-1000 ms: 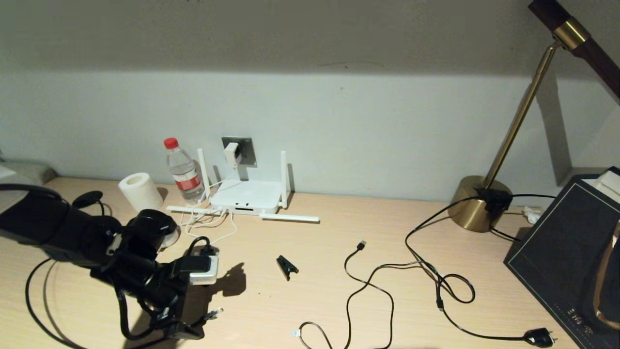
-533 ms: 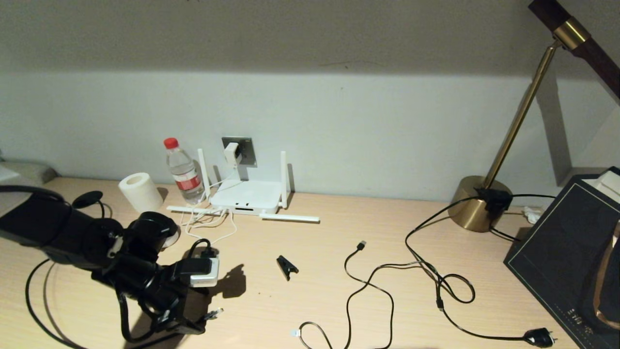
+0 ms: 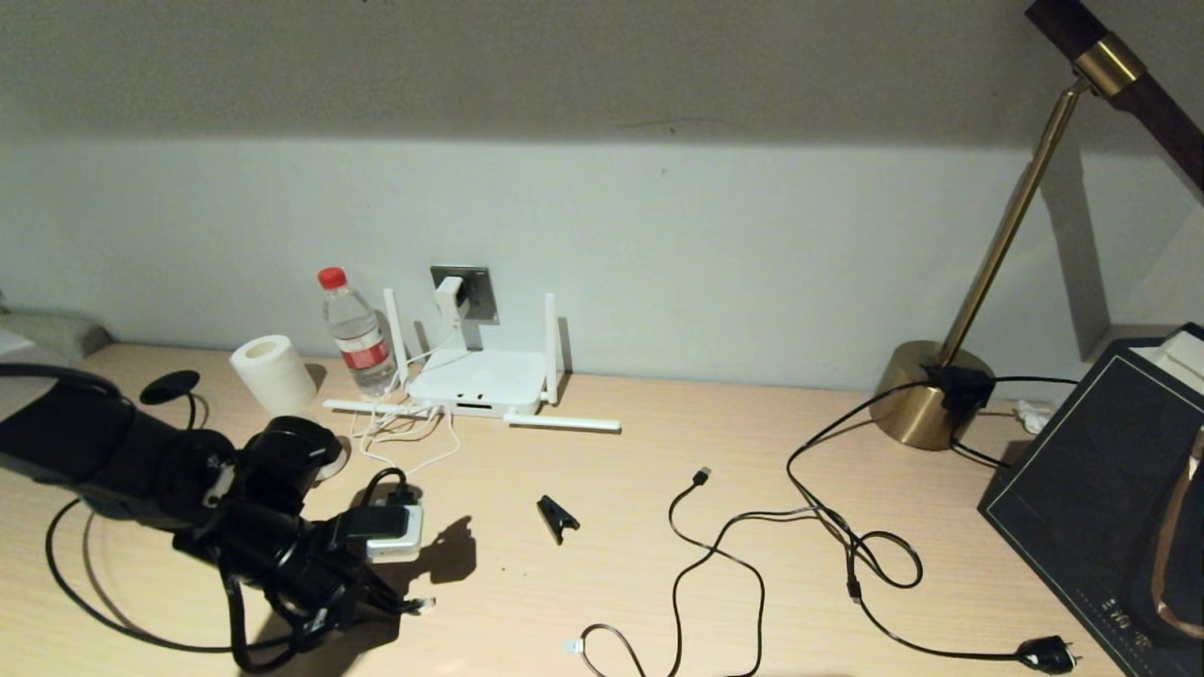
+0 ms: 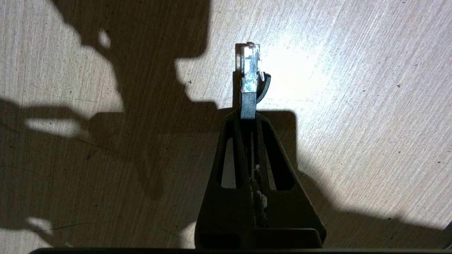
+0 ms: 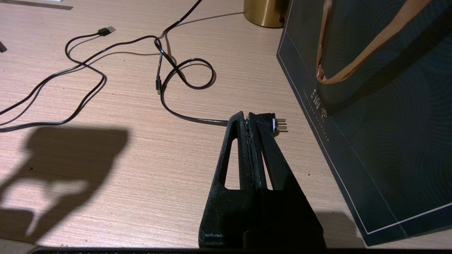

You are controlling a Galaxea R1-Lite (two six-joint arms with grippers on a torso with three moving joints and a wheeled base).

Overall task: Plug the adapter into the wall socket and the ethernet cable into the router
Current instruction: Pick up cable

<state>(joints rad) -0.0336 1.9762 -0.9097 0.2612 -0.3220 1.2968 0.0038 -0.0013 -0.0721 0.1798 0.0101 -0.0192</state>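
The white adapter (image 3: 450, 296) sits in the dark grey wall socket (image 3: 478, 287), its thin cord running down to the white router (image 3: 480, 381) on the desk below. My left gripper (image 3: 390, 599) is low over the desk's front left, shut on the black ethernet cable (image 3: 85, 602) just behind its clear plug (image 3: 422, 603). In the left wrist view the plug (image 4: 250, 65) sticks out past the closed left gripper (image 4: 248, 118), just above the wood. The cable's round disc (image 3: 169, 385) lies at the far left. My right gripper (image 5: 248, 118) is shut and empty above the desk.
A water bottle (image 3: 356, 331) and a tissue roll (image 3: 273, 371) stand left of the router. A small white box (image 3: 395, 538), a black clip (image 3: 557, 517), a thin USB cable (image 3: 715, 555) and the lamp cord's plug (image 5: 272, 121) lie on the desk. Brass lamp base (image 3: 926, 395) and dark bag (image 3: 1101, 489) fill the right.
My left gripper has closed from open onto the ethernet cable behind its plug. The arm has sunk slightly and the cable's loop on the desk has shifted. The right arm is still.
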